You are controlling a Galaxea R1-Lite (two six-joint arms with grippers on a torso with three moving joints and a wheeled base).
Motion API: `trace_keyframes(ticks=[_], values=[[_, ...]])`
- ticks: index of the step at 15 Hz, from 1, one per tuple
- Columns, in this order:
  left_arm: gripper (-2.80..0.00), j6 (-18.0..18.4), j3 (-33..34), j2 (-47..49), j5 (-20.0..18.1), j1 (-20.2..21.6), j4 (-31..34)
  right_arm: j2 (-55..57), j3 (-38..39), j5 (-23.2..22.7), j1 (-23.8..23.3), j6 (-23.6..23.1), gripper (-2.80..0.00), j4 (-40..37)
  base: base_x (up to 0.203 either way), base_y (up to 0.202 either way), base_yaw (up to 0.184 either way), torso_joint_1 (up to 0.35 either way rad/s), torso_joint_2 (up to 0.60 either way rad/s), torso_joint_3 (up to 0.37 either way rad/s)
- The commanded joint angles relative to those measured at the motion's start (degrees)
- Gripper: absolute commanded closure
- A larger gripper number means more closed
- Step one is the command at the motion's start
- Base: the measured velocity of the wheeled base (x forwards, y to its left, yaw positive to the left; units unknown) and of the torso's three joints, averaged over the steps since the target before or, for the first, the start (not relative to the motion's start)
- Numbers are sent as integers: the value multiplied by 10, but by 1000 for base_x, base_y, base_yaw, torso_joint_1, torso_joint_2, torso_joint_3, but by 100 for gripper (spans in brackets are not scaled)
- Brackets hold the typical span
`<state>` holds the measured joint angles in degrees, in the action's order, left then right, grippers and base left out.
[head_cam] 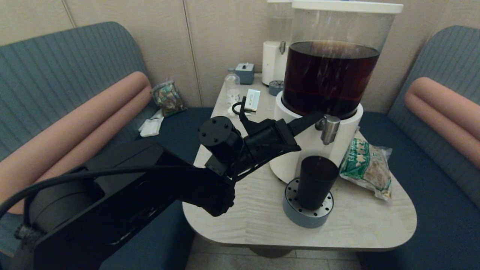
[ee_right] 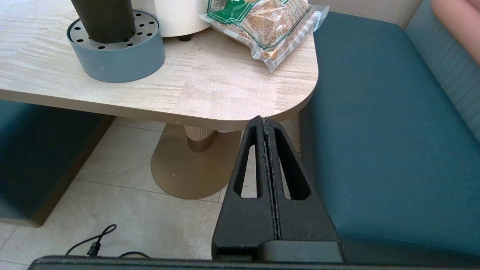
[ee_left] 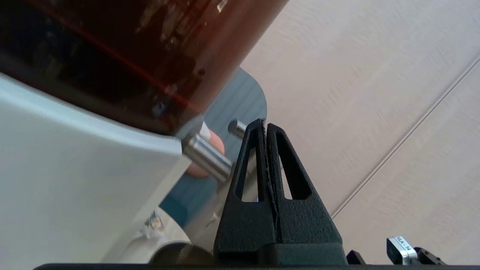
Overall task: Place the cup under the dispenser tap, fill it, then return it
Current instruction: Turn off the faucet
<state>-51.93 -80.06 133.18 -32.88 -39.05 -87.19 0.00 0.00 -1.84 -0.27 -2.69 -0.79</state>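
The black cup (head_cam: pixel 317 180) stands upright on a round grey drip tray (head_cam: pixel 300 213), directly below the steel dispenser tap (head_cam: pixel 329 129) of the big dispenser (head_cam: pixel 332 75) with dark brown liquid. My left gripper (head_cam: pixel 318 114) is shut with nothing held, and its tip rests against the upper left side of the tap. In the left wrist view the shut fingertips (ee_left: pixel 258 129) sit beside the tap's steel cylinder (ee_left: pixel 208 157) and a small steel pin (ee_left: pixel 237 128). My right gripper (ee_right: pixel 264 120) is shut and empty, parked low below the table's front edge; the cup (ee_right: pixel 105 18) shows there too.
A green-and-white snack bag (head_cam: pixel 365 167) lies right of the dispenser base. A smaller dispenser (head_cam: pixel 275 56), a clear bottle (head_cam: pixel 232 84), a white box (head_cam: pixel 253 99) and a blue box (head_cam: pixel 245 72) stand at the table's back. Blue benches flank the table.
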Motion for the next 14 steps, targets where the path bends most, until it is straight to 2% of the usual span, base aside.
trace_keyframes(ticks=[1,14], values=[[0,-3,-21,6,-2,0,-5,1,0,0,0,0,0,0,0,0,0,0,0,0],[0,-2,-63,39,-6,-6,1,1,0,0,0,0,0,0,0,0,0,0,0,0]])
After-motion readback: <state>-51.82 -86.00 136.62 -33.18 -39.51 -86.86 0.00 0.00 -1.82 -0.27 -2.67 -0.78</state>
